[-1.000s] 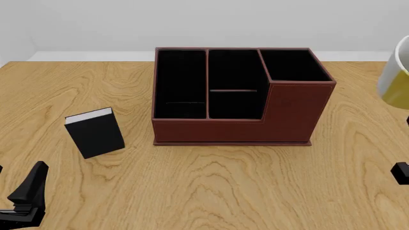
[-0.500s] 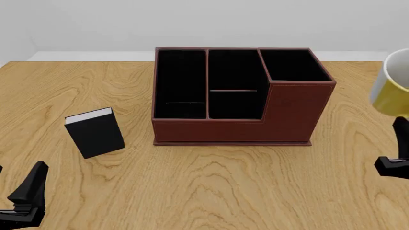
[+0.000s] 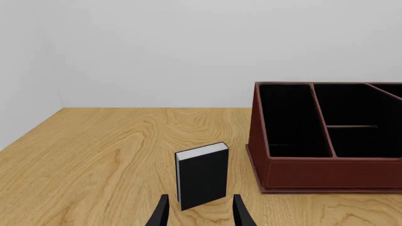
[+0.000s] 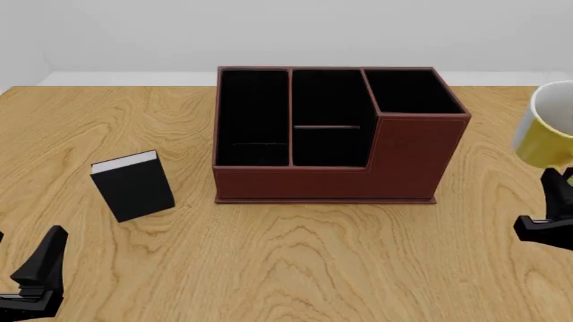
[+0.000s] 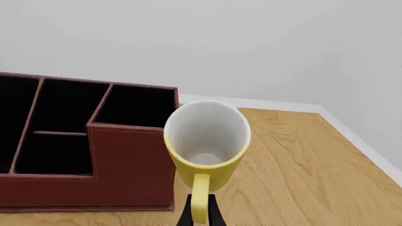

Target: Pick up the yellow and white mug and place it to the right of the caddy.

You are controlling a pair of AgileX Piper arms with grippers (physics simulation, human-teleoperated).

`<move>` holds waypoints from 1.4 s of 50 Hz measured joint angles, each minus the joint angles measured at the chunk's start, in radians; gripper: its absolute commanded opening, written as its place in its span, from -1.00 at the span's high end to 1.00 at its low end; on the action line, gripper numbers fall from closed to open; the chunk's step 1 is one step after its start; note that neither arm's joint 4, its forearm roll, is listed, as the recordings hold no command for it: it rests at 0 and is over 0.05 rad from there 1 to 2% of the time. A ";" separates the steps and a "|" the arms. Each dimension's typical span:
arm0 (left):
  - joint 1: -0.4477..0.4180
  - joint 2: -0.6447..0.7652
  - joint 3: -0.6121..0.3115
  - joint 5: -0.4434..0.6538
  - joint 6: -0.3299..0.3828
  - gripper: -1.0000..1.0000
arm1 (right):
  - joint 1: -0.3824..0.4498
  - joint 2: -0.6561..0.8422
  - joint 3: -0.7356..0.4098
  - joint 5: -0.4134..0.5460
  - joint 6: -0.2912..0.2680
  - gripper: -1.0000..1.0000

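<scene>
Mug: the yellow and white mug (image 5: 206, 141) is up in the air, off the table (image 4: 296, 255). It is tipped, so its white inside shows in the right wrist view. In the front view it is at the right edge, and part of it is cut off by the frame.

Mug's handle: the yellow loop points back toward the right tool (image 5: 199, 214) and sits between its two dark fingers.

Right tool: it is pinching the mug by the handle. In the front view only a dark bit of this arm shows, low at the right edge, under the mug.

Caddy: the big red-brown caddy (image 4: 333, 137) stands flat in the middle of the table. It is black inside and has several parts. The part at its right end is taller than the others.

Mug and caddy: the mug is to the right of the caddy, near its tall end. They do not touch.

Left tool: the left tool (image 3: 199, 213) is low at the near left of the table. Its two fingers are spread apart and nothing is between them.

Book: a small black book (image 4: 133, 185) with white pages stands upright on the table, left of the caddy and apart from it. It is just ahead of the left tool.
</scene>
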 measured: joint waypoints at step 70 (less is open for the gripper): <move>0.000 0.000 0.000 0.000 0.000 -1.00 | -0.055 0.518 0.137 -0.590 0.065 1.00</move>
